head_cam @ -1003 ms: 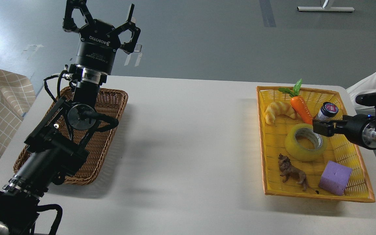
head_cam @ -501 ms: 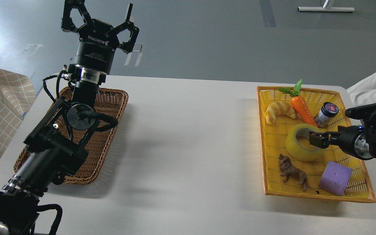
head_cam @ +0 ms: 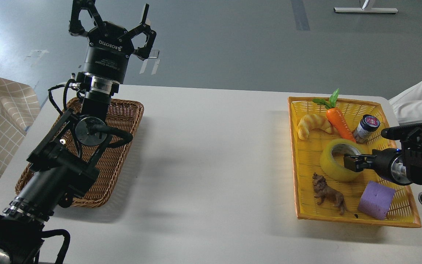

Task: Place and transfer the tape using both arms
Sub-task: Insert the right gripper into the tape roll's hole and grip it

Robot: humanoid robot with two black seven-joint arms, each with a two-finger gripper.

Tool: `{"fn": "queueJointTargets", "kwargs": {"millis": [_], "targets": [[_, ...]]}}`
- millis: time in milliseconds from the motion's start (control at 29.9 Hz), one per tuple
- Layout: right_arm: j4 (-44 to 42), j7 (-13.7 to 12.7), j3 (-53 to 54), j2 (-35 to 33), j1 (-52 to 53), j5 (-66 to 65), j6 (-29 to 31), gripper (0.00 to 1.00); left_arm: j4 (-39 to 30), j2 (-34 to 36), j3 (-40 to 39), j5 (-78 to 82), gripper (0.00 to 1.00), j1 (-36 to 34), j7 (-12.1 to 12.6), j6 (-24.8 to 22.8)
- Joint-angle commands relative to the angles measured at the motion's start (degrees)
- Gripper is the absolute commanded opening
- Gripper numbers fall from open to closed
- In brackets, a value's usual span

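Two arms in view, only the right one working. Tape sits flat in the middle of the yellow tray on the right side of the tabletop, core hole facing up, between croissant and carrot behind and toy lion and purple foam cube in front. Small jar just beyond it.

Right end effector comes in low from the right, tip over the roll's near wall by the core; seen end-on and dark, so I cannot tell its opening, and contact with the roll is possibly there but unclear. Left end effector is raised above the wicker basket on the left, fingers spread wide, holding nothing.

Step in hand, by my read: grasping the tape. To do it well, put one finger inside the core and one outside the wall, seat deep before closing, then lift straight up so the roll does not drag into the cube or lion. Keep the wrist clear of the jar. Hold the roll with a free edge exposed for the left arm at handover.
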Motion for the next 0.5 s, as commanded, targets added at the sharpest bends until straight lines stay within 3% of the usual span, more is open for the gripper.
{"fn": "queueJointTargets", "kwargs": {"millis": [0,234,334,368,434,468], "targets": [[-0.90,0.00,-0.03,0.74,-0.45,-0.01,0.00,0.70,0.00,-0.02,0.06,0.00,0.98,0.00,0.00,0.00],[-1.95,0.00,0.06,1.53,-1.07,0.08,0.00,0.57,0.00,-0.02,0.06,0.00,0.98,0.26,0.00,0.00],[-3.88,0.00,0.15,1.80,-0.90,0.08,0.00,0.37,0.00,0.07,0.06,0.00,0.98,0.35,0.00,0.00],[-3.89,0.00,0.15,1.80,-0.90,0.08,0.00,0.37,0.00,0.07,0.06,0.00,0.98,0.35,0.00,0.00],[-4.15,0.00,0.06,1.80,-0.90,0.08,0.00,0.16,0.00,0.07,0.06,0.00,0.98,0.35,0.00,0.00],[-4.07,0.09,0.06,1.80,-0.90,0.17,0.00,0.11,0.00,0.07,-0.02,0.00,0.98,0.35,0.00,0.00]]}}
